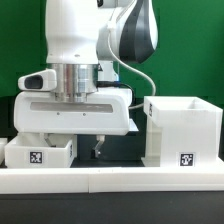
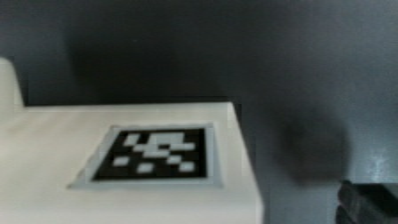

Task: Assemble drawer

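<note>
The tall white housing (image 1: 181, 128) stands at the exterior view's right, open on top, with a square tag (image 1: 186, 158) on its front. A shallow white tray (image 1: 40, 150) with a tag (image 1: 35, 157) sits at the left. My gripper (image 1: 77, 145) hangs low over the tray's right end. One dark finger (image 1: 97, 144) shows just beside the tray, and the other reaches down inside it. In the wrist view a white tagged surface (image 2: 160, 155) lies close below, with one finger (image 2: 374, 205) off its edge. The jaws stand apart and hold nothing. The edge of a second tray is in view at the exterior view's far left.
A long white border rail (image 1: 110, 181) runs along the front of the black table (image 1: 120, 152). A wide dark gap lies between the tray and the housing. A green wall stands behind.
</note>
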### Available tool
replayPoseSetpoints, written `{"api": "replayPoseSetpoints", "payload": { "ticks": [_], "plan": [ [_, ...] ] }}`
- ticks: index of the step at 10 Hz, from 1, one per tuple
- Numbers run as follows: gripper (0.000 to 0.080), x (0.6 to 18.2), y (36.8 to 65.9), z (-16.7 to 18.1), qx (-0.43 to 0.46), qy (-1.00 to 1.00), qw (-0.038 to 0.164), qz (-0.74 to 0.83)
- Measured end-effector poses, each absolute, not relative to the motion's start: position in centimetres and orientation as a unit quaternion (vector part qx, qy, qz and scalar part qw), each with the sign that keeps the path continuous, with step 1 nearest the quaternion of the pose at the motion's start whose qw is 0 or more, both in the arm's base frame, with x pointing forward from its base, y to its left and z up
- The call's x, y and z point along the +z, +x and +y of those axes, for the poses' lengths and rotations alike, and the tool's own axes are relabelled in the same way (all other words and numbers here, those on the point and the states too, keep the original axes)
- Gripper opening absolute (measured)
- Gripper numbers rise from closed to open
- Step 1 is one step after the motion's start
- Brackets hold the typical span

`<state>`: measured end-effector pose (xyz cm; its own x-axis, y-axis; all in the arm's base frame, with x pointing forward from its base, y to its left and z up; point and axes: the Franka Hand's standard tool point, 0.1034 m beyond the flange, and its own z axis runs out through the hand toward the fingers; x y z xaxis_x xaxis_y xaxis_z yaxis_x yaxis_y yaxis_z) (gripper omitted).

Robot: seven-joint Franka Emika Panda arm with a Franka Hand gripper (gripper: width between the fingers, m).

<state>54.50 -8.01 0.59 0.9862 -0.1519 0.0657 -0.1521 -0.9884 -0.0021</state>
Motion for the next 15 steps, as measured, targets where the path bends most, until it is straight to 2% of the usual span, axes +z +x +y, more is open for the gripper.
{"api": "replayPoseSetpoints", "payload": {
  "ticks": [1, 3, 4, 5, 6, 7, 8, 12, 15],
  "plan": [
    [0.0649, 0.5, 54.5, -8.1, 0.032, 0.997, 0.002, -0.077],
    [0.0392, 0.5, 54.4, -8.1, 0.032, 0.997, 0.002, -0.077],
    [0.0392, 0.5, 54.4, -8.1, 0.032, 0.997, 0.002, -0.077],
    [0.0209, 0.5, 54.5, -8.0, 0.032, 0.997, 0.002, -0.077],
    [0.0081, 0.5, 54.5, -8.0, 0.032, 0.997, 0.002, -0.077],
    [0.0081, 0.5, 54.4, -8.1, 0.032, 0.997, 0.002, -0.077],
    [0.0040, 0.5, 54.4, -8.1, 0.032, 0.997, 0.002, -0.077],
    [0.0040, 0.5, 54.4, -8.0, 0.032, 0.997, 0.002, -0.074],
    [0.0041, 1.8, 54.1, -7.0, 0.030, 0.999, -0.001, -0.029]
  ]
}}
